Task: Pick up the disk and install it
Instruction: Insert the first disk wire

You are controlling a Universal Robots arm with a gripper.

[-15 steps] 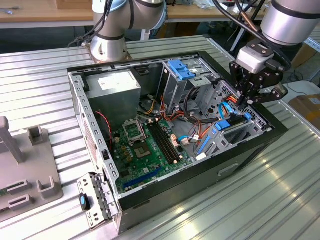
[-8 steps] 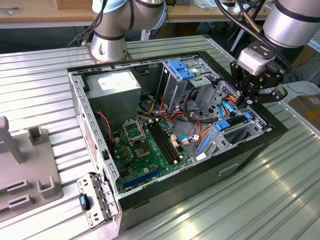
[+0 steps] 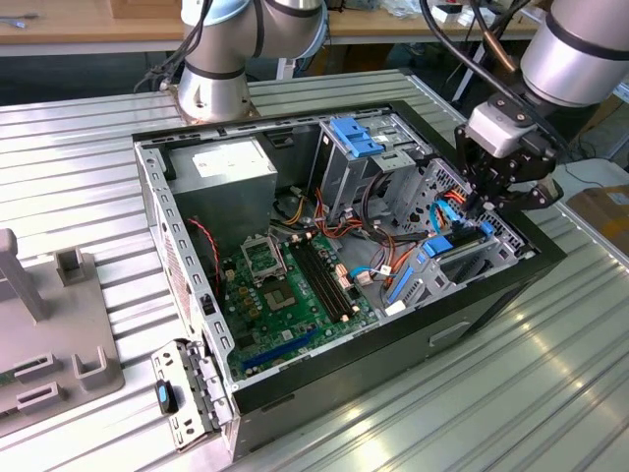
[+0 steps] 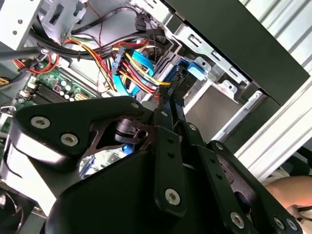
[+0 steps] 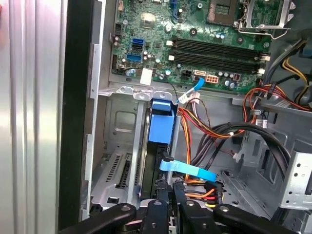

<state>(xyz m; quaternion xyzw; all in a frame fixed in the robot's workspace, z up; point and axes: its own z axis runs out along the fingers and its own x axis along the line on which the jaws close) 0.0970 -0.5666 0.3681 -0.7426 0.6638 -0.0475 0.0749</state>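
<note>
The disk [image 3: 447,258], a dark slab in bright blue rails, stands on edge inside the drive bay at the front corner of the open computer case [image 3: 491,295], on the exterior view's right. In the first wrist view its blue carrier end [image 5: 161,127] sits between the bay's metal walls. My gripper [image 3: 479,208] hangs just above the bay, angled down at the disk. In both wrist views the fingers [image 5: 163,204] are drawn close together, and the gripper [image 4: 170,95] meets the disk's near end beside a blue rail [image 4: 195,68]. I cannot make out whether they pinch anything.
Bundles of orange, yellow and blue cables [image 5: 195,170] crowd the bay's side. A grey cage with a ribbed blue latch [image 3: 356,136] stands behind, and the green motherboard [image 3: 285,295] lies mid-case. A second arm's base [image 3: 211,88] is at the back, and a grey fixture [image 3: 49,334] sits on the exterior view's left.
</note>
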